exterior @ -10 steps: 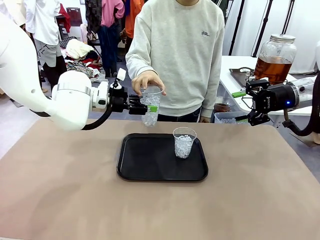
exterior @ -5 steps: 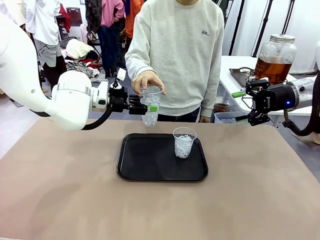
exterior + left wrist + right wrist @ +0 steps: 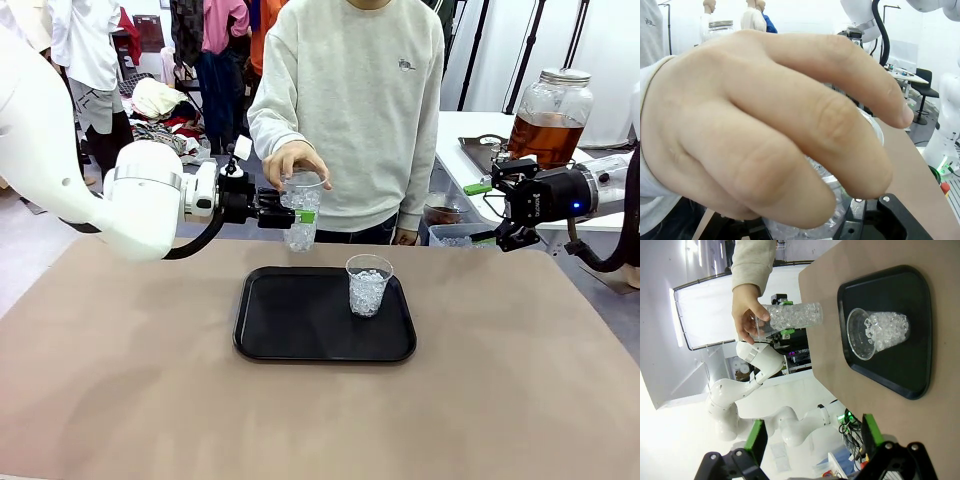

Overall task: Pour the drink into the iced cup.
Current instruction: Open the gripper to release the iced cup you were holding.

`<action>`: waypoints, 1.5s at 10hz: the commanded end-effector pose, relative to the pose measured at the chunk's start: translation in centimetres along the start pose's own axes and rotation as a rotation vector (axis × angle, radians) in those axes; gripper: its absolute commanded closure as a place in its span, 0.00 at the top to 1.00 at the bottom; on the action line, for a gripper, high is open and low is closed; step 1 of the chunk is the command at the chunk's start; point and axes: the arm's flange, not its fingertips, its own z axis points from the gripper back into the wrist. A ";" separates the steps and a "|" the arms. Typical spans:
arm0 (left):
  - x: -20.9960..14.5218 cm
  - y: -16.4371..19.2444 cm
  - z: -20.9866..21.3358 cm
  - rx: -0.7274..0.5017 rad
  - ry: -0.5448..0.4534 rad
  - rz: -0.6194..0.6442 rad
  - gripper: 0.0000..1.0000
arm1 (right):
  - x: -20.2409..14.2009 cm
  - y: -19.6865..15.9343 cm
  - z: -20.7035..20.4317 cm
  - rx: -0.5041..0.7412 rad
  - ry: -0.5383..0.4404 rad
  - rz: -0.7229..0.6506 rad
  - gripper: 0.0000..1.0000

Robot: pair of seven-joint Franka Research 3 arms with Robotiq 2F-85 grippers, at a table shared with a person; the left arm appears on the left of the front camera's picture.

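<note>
The left end effector (image 3: 300, 216) straddled the iced cup (image 3: 300, 238) under the person's hand (image 3: 293, 160), grip unclear; right end effector (image 3: 488, 212) spread. Likely needed firm clamp before release.

Since 1 s ago I see the person across the worktop (image 3: 120, 380) has drifted a bit twd the robot's left. Sweatshirt (image 3: 350, 110) and its chest logo (image 3: 405, 64) now sit further left and a touch higher. Their lower hand (image 3: 405, 237) at the far edge went w/ it, so more of the dark bowl (image 3: 437, 214) behind shows.
</note>
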 end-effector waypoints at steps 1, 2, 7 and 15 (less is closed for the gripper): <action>0.1 -0.2 0.0 0.000 -0.001 -0.010 0.61 | 0.0 0.1 0.0 0.002 -0.001 0.000 1.00; 0.1 -0.2 0.0 0.000 -0.001 -0.010 0.61 | 0.0 0.1 0.0 0.002 -0.001 0.000 1.00; -0.5 -0.4 1.3 -0.031 0.005 -0.029 1.00 | 0.0 0.1 0.0 0.002 -0.001 0.000 1.00; -5.4 -3.3 11.0 -0.082 -0.047 -0.067 1.00 | 0.0 0.1 0.0 0.002 -0.001 0.000 1.00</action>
